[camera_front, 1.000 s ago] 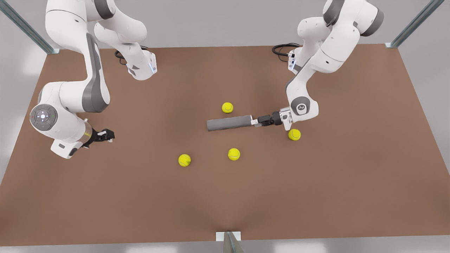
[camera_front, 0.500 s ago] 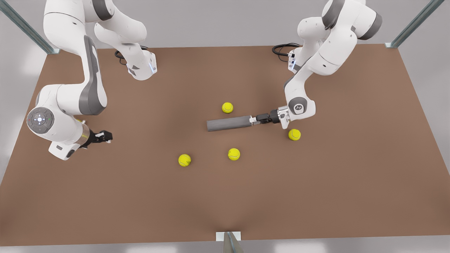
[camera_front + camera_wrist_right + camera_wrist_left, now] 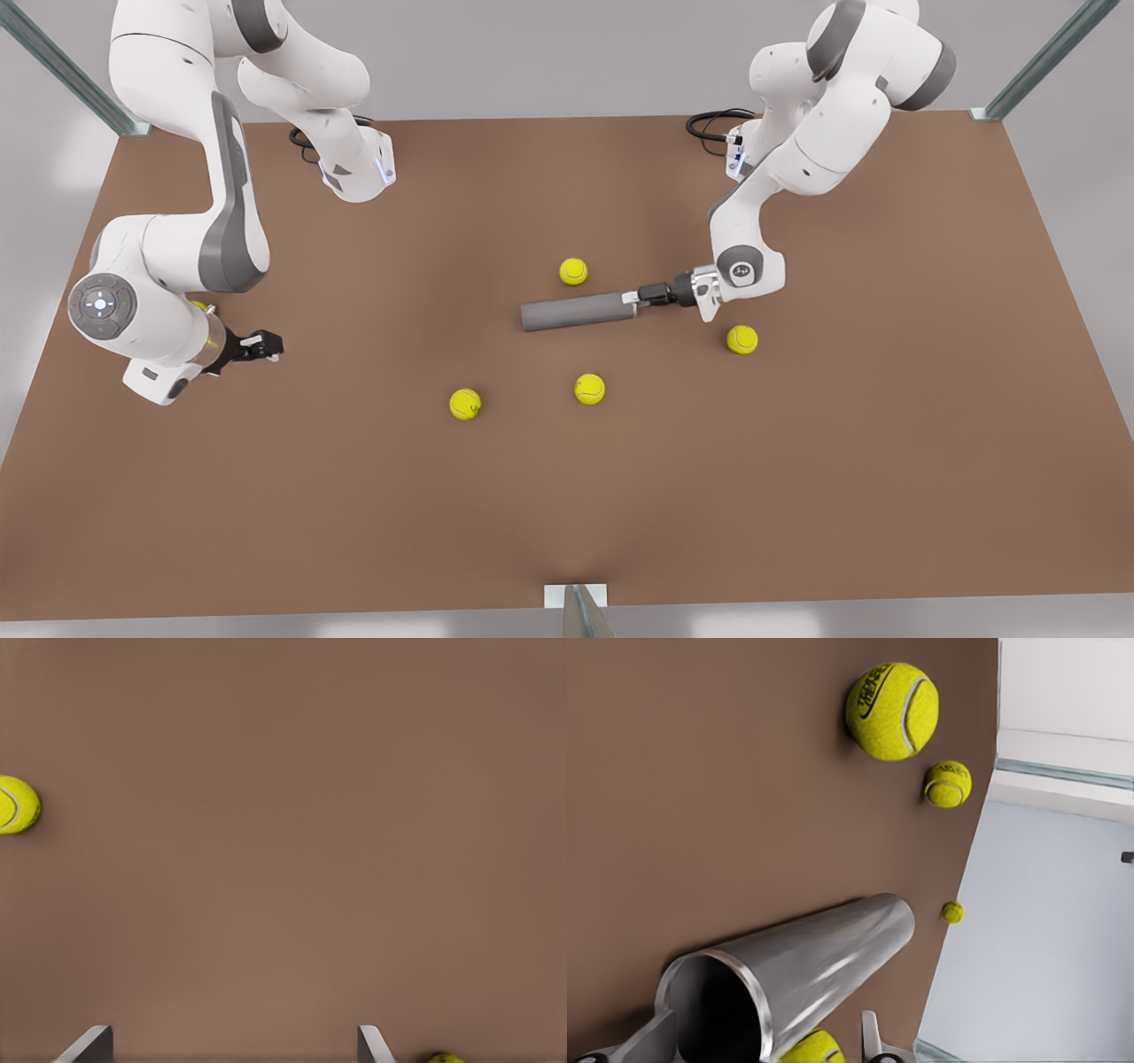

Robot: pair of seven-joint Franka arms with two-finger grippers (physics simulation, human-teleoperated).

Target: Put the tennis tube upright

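The tennis tube (image 3: 576, 311) is a grey cylinder lying on its side in the middle of the brown table (image 3: 797, 461). Its lighter-rimmed open end points to the front view's right. My left gripper (image 3: 632, 299) is at that end, level with the table. In the left wrist view the tennis tube (image 3: 824, 957) runs away from the camera, its open mouth close up. The left gripper (image 3: 764, 1026) is open, with one finger beside the rim and the other well clear of the tube wall. My right gripper (image 3: 266, 342) waits open, low over the table at the front view's left.
Several yellow-green tennis balls lie around the tube: one just behind it (image 3: 573, 271), one below the left wrist (image 3: 741, 339), two nearer the front (image 3: 589, 389) (image 3: 465, 404). Both arm bases (image 3: 354, 173) (image 3: 740, 151) and their cables sit at the table's back edge.
My left gripper has slid toward the front view's left and closed in on the tube's open end. The tube has stayed put. The right arm drew back slightly, then held still.
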